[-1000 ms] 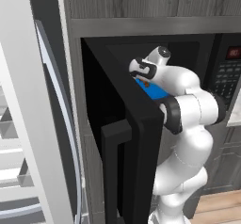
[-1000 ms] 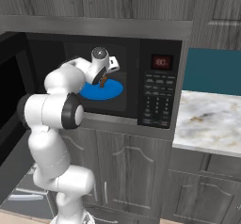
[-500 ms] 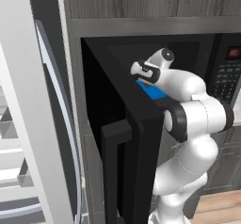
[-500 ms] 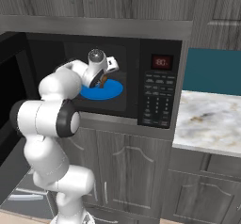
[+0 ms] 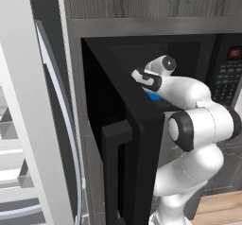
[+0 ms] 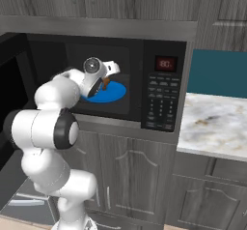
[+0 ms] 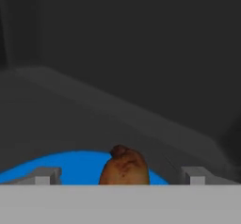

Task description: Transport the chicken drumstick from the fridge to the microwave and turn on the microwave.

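Observation:
The black microwave (image 6: 161, 103) stands with its door (image 5: 124, 139) swung out to the left. Inside it lies a blue round plate (image 6: 115, 93) (image 7: 70, 165) (image 5: 154, 96). The orange-brown chicken drumstick (image 7: 125, 167) (image 6: 105, 83) rests on that plate. My gripper (image 7: 121, 176) (image 6: 103, 81) (image 5: 142, 77) reaches into the cavity just above the plate and is open. Its two fingertips (image 7: 47, 175) stand wide on either side of the drumstick, with a gap on each side. The white fridge (image 5: 19, 106) shows at the far left.
The open microwave door juts out toward me just left of the arm. The keypad and a red display (image 6: 165, 64) sit to the right of the cavity. Further right is a marble counter (image 6: 212, 127) under a teal wall. Grey cabinets (image 6: 130, 176) are below.
The elbow has swung lower and closer to the cameras. The hand has sunk slightly and stays over the plate with the jaws wide apart.

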{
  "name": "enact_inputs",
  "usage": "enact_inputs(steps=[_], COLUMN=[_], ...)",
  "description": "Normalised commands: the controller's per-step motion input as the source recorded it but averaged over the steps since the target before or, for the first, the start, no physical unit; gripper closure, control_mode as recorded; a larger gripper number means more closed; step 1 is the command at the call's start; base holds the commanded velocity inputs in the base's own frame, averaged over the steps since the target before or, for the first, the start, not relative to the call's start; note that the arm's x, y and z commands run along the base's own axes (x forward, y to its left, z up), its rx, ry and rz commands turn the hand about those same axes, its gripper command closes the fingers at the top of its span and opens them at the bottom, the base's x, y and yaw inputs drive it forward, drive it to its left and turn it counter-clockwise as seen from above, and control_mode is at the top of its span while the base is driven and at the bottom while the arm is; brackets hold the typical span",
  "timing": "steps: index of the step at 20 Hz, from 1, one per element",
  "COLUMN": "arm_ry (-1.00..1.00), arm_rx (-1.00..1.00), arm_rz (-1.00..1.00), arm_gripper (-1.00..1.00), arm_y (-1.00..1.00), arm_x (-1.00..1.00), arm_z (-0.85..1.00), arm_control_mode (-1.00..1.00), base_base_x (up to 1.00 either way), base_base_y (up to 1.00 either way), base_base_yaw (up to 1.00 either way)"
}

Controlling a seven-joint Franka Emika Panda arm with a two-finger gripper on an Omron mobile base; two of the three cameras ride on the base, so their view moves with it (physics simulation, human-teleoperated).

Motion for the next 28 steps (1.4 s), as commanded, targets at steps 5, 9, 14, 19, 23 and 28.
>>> enact_inputs(steps=[5,9,14,19,23,28], arm_ry=[-0.07,-0.06,0.00,0.00,0.00,0.03], arm_rx=[0.04,0.06,0.11,0.10,0.12,0.11], arm_rz=[-0.06,-0.06,-0.04,0.00,0.00,0.00], arm_gripper=[-1.00,-1.00,-1.00,-1.00,-1.00,-1.00], arm_y=[0.00,0.00,0.01,0.00,0.01,0.02], arm_x=[-0.36,-0.45,-0.54,-0.60,-0.65,-0.66], arm_z=[0.25,0.21,0.29,0.38,0.33,0.27], arm_control_mode=[-1.00,-1.00,-1.00,-1.00,-1.00,-1.00], base_base_x=[0.00,0.00,0.00,0.00,0.00,0.00], base_base_y=[0.00,0.00,0.00,0.00,0.00,0.00], base_base_yaw=[0.00,0.00,0.00,0.00,0.00,0.00])
